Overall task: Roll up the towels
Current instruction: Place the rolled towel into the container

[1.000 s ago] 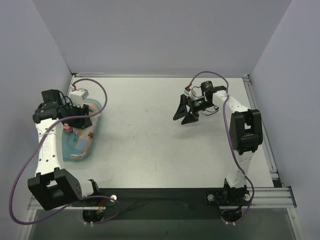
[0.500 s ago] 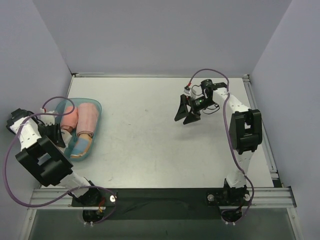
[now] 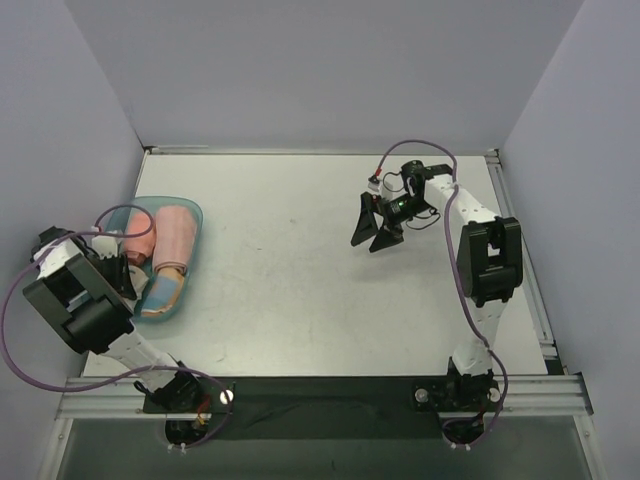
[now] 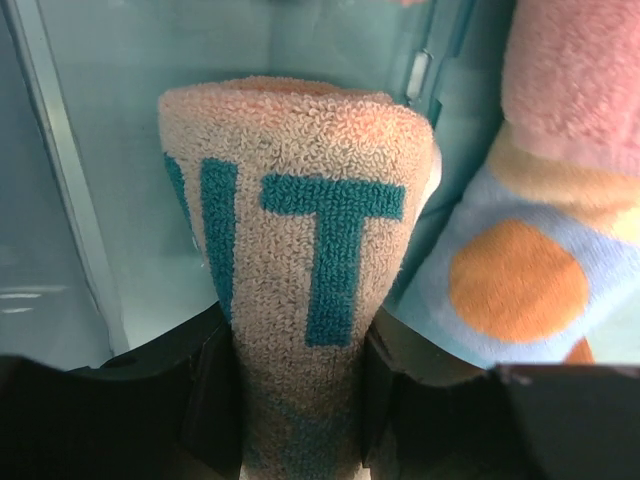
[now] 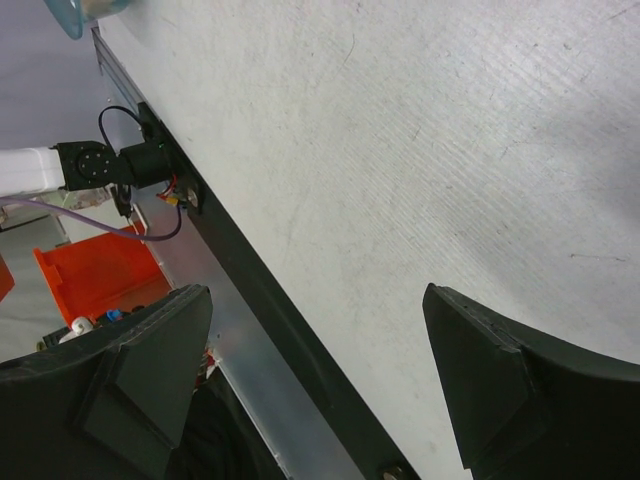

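Clamped in the left tool [image 4: 300, 365] inside the teal tray [image 4: 90, 150]: rolled lettered towel [image 4: 300, 200], long axis straight out from the jaws; right tool [image 5: 315, 350] spread apart, well away from the tray.

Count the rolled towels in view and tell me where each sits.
4, all in the teal tray: the lettered towel gripped by the left pincer, the dotted striped towel beside it, two plain pink towels beyond. The arm may hide more.

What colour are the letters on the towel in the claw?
Teal, on a peachy towel; clearest in the left wrist view.
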Controlling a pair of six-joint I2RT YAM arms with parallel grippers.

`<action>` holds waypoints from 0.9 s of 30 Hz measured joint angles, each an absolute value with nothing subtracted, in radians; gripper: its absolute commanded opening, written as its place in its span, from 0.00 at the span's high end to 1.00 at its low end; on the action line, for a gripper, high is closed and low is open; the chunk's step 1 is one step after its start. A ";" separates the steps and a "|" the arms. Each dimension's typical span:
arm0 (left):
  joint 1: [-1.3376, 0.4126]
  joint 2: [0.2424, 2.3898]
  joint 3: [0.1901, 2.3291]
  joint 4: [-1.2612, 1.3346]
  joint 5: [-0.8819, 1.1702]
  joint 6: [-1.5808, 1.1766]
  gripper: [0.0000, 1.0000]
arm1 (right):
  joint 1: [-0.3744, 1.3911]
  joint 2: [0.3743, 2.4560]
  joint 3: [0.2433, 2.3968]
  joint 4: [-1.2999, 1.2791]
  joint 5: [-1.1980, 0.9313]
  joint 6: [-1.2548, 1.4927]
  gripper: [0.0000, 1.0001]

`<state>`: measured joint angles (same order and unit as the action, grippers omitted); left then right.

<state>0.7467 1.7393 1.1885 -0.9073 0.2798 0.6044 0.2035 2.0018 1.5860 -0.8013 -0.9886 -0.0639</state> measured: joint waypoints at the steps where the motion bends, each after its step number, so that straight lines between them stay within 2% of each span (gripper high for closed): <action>1: 0.745 1.745 1.184 -0.896 0.280 0.600 1.00 | 0.204 2.006 1.591 -0.803 -0.987 -0.065 0.10; 8: 0.694 1.750 1.128 -0.791 0.279 0.568 1.00 | 0.204 2.022 1.598 -0.813 -0.982 -0.073 0.10; 10: 0.674 1.745 1.116 -0.768 0.279 0.554 0.93 | 0.204 2.025 1.598 -0.815 -0.979 -0.074 0.09; 12: 0.661 1.740 1.107 -0.748 0.279 0.543 0.79 | 0.204 2.025 1.598 -0.817 -0.976 -0.077 0.09; 15: 0.654 1.736 1.098 -0.729 0.279 0.531 0.68 | 0.202 2.025 1.599 -0.820 -0.976 -0.080 0.09; 23: 0.654 1.684 1.042 -0.691 0.279 0.527 0.64 | 0.198 2.025 1.605 -0.827 -0.976 -0.083 0.08; 27: 0.653 1.643 1.004 -0.698 0.281 0.528 0.54 | 0.197 2.025 1.605 -0.828 -0.976 -0.084 0.07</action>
<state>0.6533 1.6432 1.0039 -0.6979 0.2806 0.5282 0.1967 2.0251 1.6051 -0.8284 -0.9760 -0.0841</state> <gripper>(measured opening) 0.477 0.922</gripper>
